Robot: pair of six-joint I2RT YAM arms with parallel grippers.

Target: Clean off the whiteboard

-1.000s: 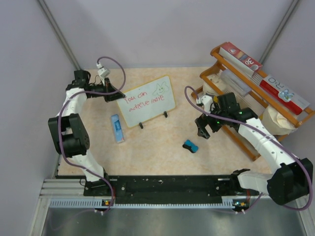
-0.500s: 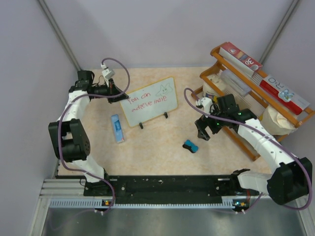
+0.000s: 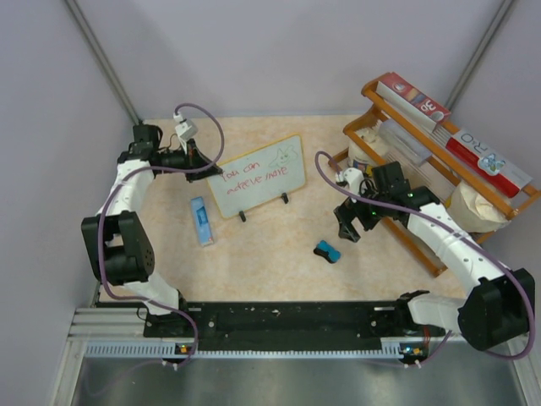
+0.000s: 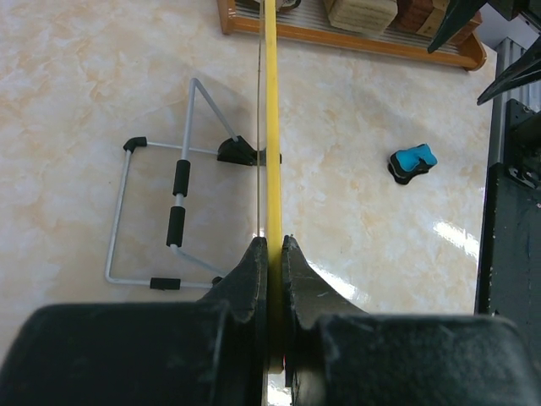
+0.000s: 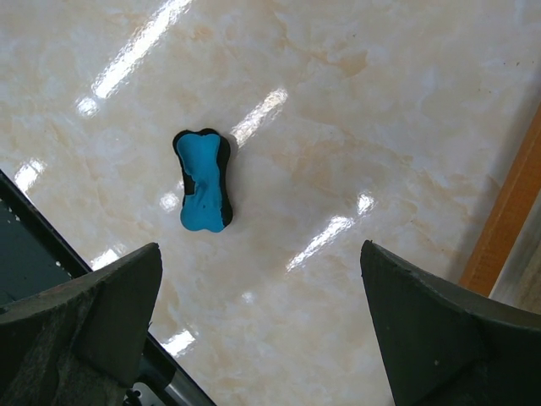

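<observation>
Nothing erased yet: red writing and a green doodle cover the whiteboard [image 3: 256,176], which stands centre-frame on the counter [image 3: 270,271]. My left hand [image 4: 272,249] pinches its yellow left edge, arm reaching in from the upper left. My right hand [image 5: 258,262] hangs spread wide and empty above the blue eraser [image 5: 203,180], right of centre.

Under the right tool [image 3: 348,228], bare surface [image 3: 270,262] surrounds the eraser [image 3: 327,251], leaving room on every side of it. Close on that tool's right, the wooden rack [image 5: 505,211] blocks the way. The left tool [image 3: 208,171] has its front filled by the whiteboard [image 3: 258,176], with the wire stand [image 4: 177,211] alongside.
</observation>
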